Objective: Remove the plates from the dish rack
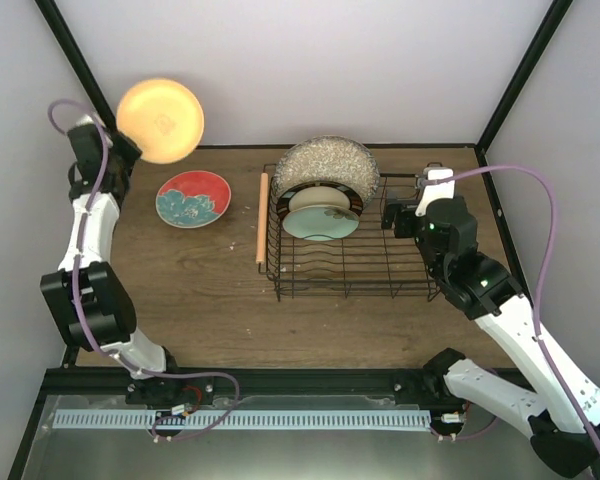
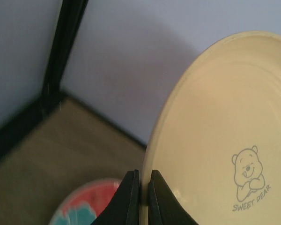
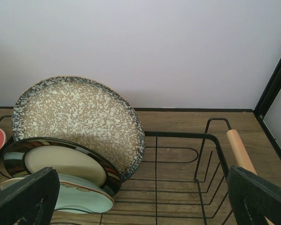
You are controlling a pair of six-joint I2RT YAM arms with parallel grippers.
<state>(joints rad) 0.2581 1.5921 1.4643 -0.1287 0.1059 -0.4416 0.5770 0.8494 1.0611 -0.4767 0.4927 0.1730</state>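
My left gripper point(image 2: 143, 199) is shut on the rim of the yellow-tan plate point(image 1: 160, 120) and holds it up in the air at the far left; the plate point(image 2: 225, 140) carries a small bear print. The red plate with teal pattern point(image 1: 193, 198) lies flat on the table below it and shows in the left wrist view point(image 2: 84, 206). The black wire dish rack point(image 1: 380, 255) holds the large speckled plate point(image 1: 325, 165), the cream plate with dark rim point(image 1: 325, 195) and the pale green plate point(image 1: 320, 222), all leaning at its far left end. My right gripper point(image 1: 392, 218) is open at the rack's right side.
The rack's wooden handles are on its left point(image 1: 262, 215) and right point(image 3: 241, 150) sides. Black frame posts stand at the back corners point(image 1: 80, 60). In the right wrist view the speckled plate point(image 3: 79, 117), dark-rimmed plate point(image 3: 61, 159) and green plate point(image 3: 82, 199) lean left.
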